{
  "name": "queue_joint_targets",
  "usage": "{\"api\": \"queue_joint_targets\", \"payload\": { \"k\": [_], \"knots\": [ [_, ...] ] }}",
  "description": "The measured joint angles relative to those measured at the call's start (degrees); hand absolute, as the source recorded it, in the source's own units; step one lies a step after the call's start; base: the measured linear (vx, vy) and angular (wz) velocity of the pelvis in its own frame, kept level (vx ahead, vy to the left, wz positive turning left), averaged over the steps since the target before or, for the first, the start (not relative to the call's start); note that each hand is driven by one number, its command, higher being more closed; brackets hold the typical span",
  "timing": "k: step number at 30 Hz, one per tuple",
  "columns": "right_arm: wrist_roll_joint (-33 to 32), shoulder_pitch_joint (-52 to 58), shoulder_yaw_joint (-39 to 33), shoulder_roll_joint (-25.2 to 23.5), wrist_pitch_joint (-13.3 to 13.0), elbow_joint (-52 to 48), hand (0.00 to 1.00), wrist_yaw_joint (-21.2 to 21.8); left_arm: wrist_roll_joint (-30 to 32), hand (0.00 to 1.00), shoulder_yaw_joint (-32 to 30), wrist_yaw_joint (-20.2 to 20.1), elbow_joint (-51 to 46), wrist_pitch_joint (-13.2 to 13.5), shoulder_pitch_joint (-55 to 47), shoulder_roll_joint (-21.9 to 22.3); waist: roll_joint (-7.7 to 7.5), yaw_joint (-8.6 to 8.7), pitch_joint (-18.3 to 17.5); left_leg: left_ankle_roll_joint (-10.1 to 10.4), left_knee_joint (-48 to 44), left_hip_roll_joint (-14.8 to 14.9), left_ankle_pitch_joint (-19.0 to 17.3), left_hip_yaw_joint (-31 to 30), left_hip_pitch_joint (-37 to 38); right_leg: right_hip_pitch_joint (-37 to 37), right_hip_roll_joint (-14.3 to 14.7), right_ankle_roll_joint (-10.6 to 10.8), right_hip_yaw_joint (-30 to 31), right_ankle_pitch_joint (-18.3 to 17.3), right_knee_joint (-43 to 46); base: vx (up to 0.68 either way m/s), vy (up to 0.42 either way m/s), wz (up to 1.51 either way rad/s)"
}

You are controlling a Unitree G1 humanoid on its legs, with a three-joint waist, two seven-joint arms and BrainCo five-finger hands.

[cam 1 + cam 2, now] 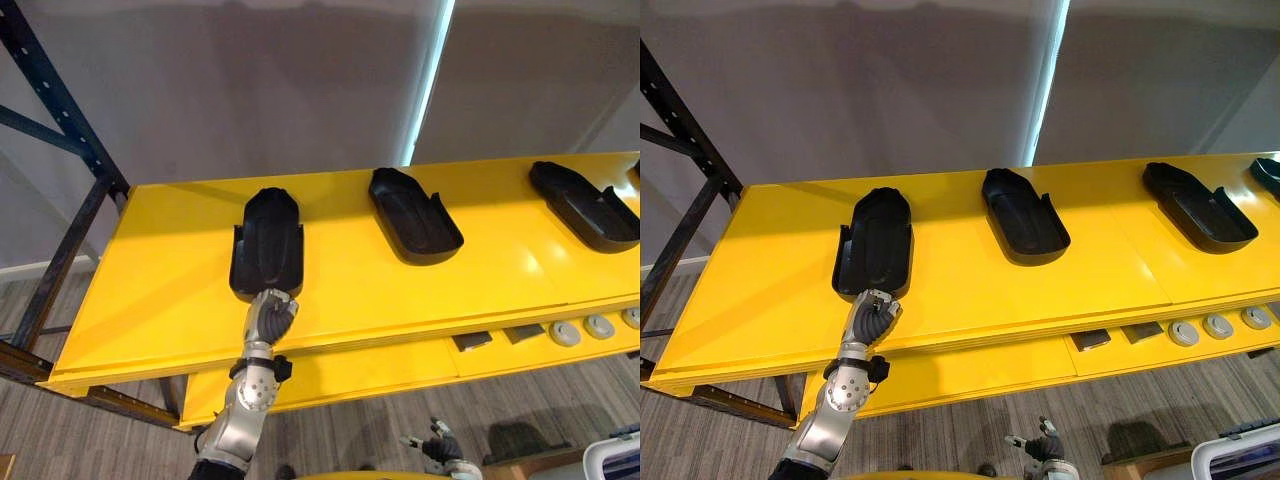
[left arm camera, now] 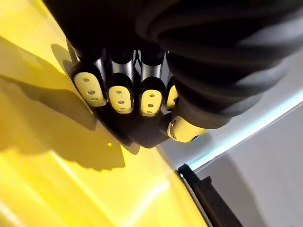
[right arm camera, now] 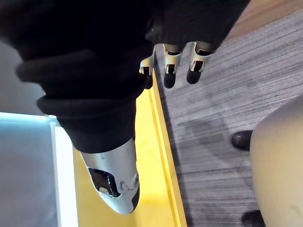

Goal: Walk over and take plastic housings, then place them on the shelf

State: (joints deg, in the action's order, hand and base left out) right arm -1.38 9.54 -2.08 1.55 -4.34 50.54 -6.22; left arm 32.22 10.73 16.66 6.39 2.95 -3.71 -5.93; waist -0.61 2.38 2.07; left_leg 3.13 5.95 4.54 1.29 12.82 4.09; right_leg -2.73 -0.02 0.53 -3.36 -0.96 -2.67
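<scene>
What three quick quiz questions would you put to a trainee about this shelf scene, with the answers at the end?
1. True or false: the right hand is carrying a housing.
2. Which black housing do the fingers of the left hand curl on? A the leftmost housing; B the middle one; C the rightmost one.
3. Fill in: the housings lie on the top of a ___ shelf.

Key
1. False: the right hand hangs low over the floor, fingers relaxed, holding nothing.
2. A, at its near end.
3. yellow
</scene>
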Motion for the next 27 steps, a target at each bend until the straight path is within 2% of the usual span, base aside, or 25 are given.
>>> {"api": "queue_joint_targets", "payload": {
  "k": [5, 12, 18, 21, 24, 27],
  "knots": [
    [0.4, -0.5, 0.0, 0.1, 0.5, 0.4, 0.00, 0.2, 0.4, 1.00, -0.1, 0.0, 3.4, -0.3, 4.1, -1.0, -0.02, 0.30, 0.0, 0.1, 0.0, -0.3, -0.1, 0.7, -0.4, 0.0, 0.1, 0.0, 0.5, 0.5, -0.9, 0.04, -0.003, -0.05],
    [1.5, -1.6, -0.2, 0.1, 0.8, 0.9, 0.00, 0.3, 2.3, 1.00, -0.4, -0.3, 7.3, -0.9, 8.7, -3.6, -0.01, 1.93, 0.0, 0.1, 0.0, -0.4, -0.4, 1.7, -0.7, 0.7, 0.2, 0.0, 1.7, 1.1, -1.5, 0.00, -0.007, -0.09],
    [1.5, -2.2, -0.3, 0.1, 0.8, 1.3, 0.00, 0.4, 2.2, 1.00, -0.8, -0.3, 7.8, -1.1, 9.6, -3.6, -0.01, 3.09, 0.1, 0.0, 0.0, -0.6, -0.4, 1.6, -1.2, 1.1, 0.1, 0.2, 1.8, 1.6, -1.7, 0.00, 0.000, -0.01],
    [1.5, -2.8, -0.3, 0.0, 0.8, 2.1, 0.00, 0.4, 1.8, 1.00, -1.2, -0.3, 7.5, -1.2, 9.5, -3.5, -0.05, 3.15, 0.1, 0.0, 0.0, -0.7, -0.3, 1.6, -1.3, 1.1, 0.0, 0.3, 1.9, 1.8, -1.7, -0.01, 0.001, -0.01],
    [1.4, -2.8, -0.4, 0.0, 0.8, 2.1, 0.00, 0.3, -1.3, 1.00, -1.2, -0.3, 0.3, -0.9, 6.6, -3.5, -0.02, 3.11, 0.1, 0.0, 0.0, -0.7, -0.3, 1.4, -1.4, 1.1, -0.1, 0.3, 1.8, 1.8, -1.6, 0.00, 0.000, 0.00],
    [1.3, -2.9, -0.4, 0.1, 0.7, 2.6, 0.00, 0.2, -6.2, 1.00, -2.3, 0.2, -11.7, 1.6, 2.9, -3.4, 0.07, 2.83, 0.2, 0.0, -0.2, -0.7, -0.3, 0.9, -1.4, 0.9, -0.2, 0.3, 1.4, 1.7, -1.5, 0.03, -0.010, 0.07]
  ]
}}
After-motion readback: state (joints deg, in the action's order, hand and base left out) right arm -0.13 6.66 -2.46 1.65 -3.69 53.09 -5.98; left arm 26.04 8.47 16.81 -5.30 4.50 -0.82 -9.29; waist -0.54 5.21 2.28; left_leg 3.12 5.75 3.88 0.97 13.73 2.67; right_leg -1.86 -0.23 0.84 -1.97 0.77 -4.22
